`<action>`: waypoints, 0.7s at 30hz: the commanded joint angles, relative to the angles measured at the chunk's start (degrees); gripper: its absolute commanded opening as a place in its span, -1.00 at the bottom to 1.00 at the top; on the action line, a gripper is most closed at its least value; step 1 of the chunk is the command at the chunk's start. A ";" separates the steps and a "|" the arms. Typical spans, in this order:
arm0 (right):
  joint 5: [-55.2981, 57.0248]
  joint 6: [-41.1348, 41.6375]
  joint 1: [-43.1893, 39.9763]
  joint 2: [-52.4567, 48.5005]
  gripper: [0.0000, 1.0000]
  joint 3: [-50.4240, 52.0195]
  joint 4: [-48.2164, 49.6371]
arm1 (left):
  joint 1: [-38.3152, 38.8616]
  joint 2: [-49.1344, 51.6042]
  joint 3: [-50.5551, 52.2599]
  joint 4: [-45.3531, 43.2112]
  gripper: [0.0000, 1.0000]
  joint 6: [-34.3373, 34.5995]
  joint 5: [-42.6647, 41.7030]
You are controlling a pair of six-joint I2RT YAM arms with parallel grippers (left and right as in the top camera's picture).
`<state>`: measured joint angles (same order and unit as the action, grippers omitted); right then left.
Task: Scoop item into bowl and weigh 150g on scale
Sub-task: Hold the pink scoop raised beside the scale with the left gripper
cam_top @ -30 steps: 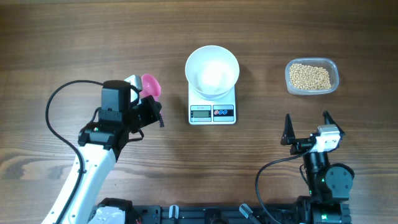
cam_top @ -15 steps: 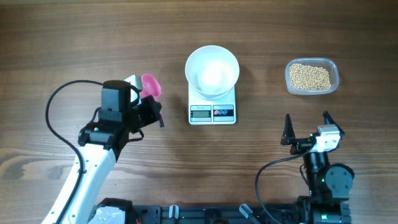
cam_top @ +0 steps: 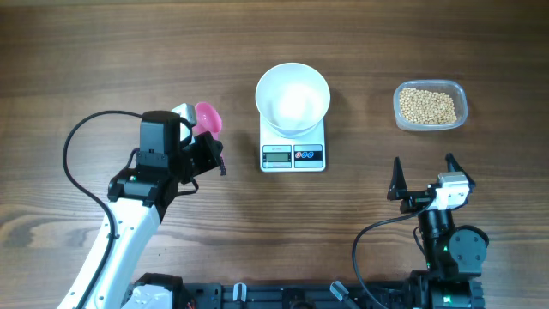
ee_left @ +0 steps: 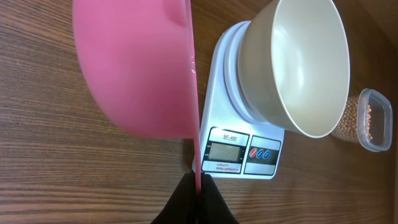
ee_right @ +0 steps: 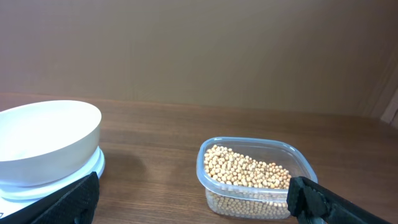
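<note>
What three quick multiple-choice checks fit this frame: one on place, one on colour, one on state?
1. Where is the bowl?
A. on the scale
B. left of it
C. right of it

2. What colour is the scoop?
A. blue
B. pink
C. green

3. How is the right tool?
A. shut on the scoop
B. shut on the bowl
C. open, empty

Answers:
1 A: the overhead view shows the bowl sitting on the scale's platform, above the display.
2 B: the scoop pinched in the left tool is plainly pink.
3 C: its fingers stand wide apart with nothing between them.
</note>
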<state>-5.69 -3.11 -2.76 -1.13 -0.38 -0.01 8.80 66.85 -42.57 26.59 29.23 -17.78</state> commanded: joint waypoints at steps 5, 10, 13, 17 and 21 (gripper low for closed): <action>0.81 0.13 0.33 -0.02 1.00 0.09 0.15 | 0.09 -0.37 0.20 -0.13 -0.92 -0.31 0.94; 0.83 0.13 0.33 -0.02 0.99 0.09 0.15 | 0.09 -0.37 0.20 -0.13 -0.92 -0.28 0.94; 0.83 0.11 0.33 -0.02 0.99 0.07 0.15 | 0.09 -0.37 0.20 -0.13 -0.92 -0.31 0.94; 0.83 0.13 0.35 -0.02 1.00 0.09 0.15 | 0.09 -0.37 0.20 -0.13 -0.92 -0.28 0.94; 0.83 0.13 0.33 -0.02 0.99 0.09 0.15 | 0.09 -0.37 0.20 -0.11 -0.92 -0.31 0.94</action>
<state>-5.69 -3.11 -2.76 -1.13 -0.38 -0.01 8.80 66.85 -42.57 26.59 29.23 -17.78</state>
